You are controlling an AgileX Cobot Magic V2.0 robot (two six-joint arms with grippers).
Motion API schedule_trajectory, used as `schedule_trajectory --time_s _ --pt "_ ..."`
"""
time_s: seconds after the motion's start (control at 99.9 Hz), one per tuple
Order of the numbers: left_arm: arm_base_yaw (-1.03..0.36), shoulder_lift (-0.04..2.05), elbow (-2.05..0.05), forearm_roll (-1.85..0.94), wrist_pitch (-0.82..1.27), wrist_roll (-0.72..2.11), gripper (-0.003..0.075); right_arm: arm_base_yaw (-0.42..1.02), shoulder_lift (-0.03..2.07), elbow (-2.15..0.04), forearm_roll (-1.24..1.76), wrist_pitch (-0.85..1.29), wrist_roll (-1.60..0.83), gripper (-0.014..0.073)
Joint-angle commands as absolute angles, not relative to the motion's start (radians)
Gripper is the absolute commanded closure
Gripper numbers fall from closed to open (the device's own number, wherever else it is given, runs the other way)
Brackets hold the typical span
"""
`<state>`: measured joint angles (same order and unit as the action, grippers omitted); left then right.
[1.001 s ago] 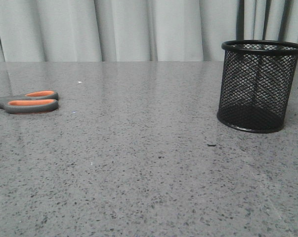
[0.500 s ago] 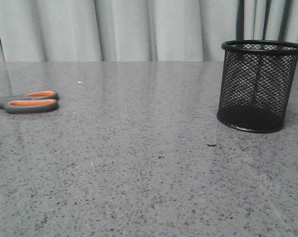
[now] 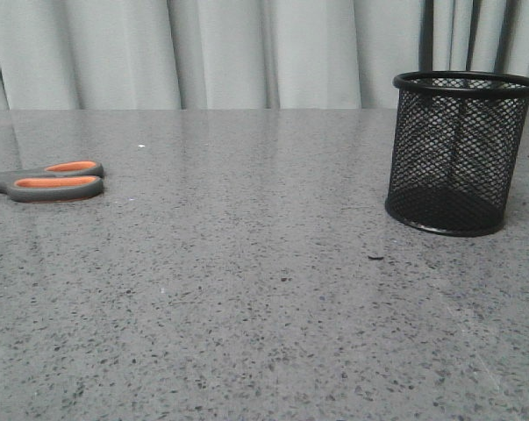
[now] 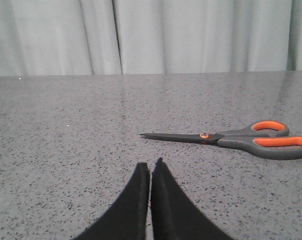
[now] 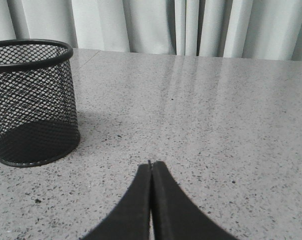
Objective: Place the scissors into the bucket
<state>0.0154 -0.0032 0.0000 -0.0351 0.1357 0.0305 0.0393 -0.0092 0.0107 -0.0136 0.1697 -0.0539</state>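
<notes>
Task not started: scissors (image 3: 46, 181) lie flat on the surface (image 3: 264, 289) at far left, blades closed, well apart from the bucket (image 3: 461, 153), which stands upright and empty at right. Left gripper (image 4: 151, 172) hovers near the blade tips with fingers pressed together, holding nothing; right gripper (image 5: 151, 170) is likewise clenched and empty beside the bucket (image 5: 30, 102). Still to do, as I judge it: open the left fingers, grasp, carry over, drop in.

We are seeing a glossy speckled stone-like table (image 3: 264, 316), a black wire-mesh bucket (image 3: 457, 158), and matt-handled scissors (image 3: 53, 181) with dark blades.
</notes>
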Motion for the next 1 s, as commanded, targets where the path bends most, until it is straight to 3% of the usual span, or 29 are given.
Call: schedule_trajectory --time_s 0.0,0.5,0.84,0.991 --pt "0.010 -0.031 0.017 -0.045 0.055 0.023 0.0741 0.033 -0.028 0.037 -0.022 0.086 -0.059 0.0662" --pt "0.010 -0.031 0.017 -0.179 0.055 0.023 0.0741 0.033 -0.028 0.037 0.080 0.063 -0.059 0.0662" --pt "0.010 -0.031 0.015 -0.468 0.046 0.023 0.0741 0.033 -0.028 0.037 0.222 0.006 -0.059 0.0662" --pt "0.010 -0.031 0.015 -0.621 0.048 0.023 0.0741 0.033 -0.028 0.037 0.421 -0.011 -0.059 0.0662"
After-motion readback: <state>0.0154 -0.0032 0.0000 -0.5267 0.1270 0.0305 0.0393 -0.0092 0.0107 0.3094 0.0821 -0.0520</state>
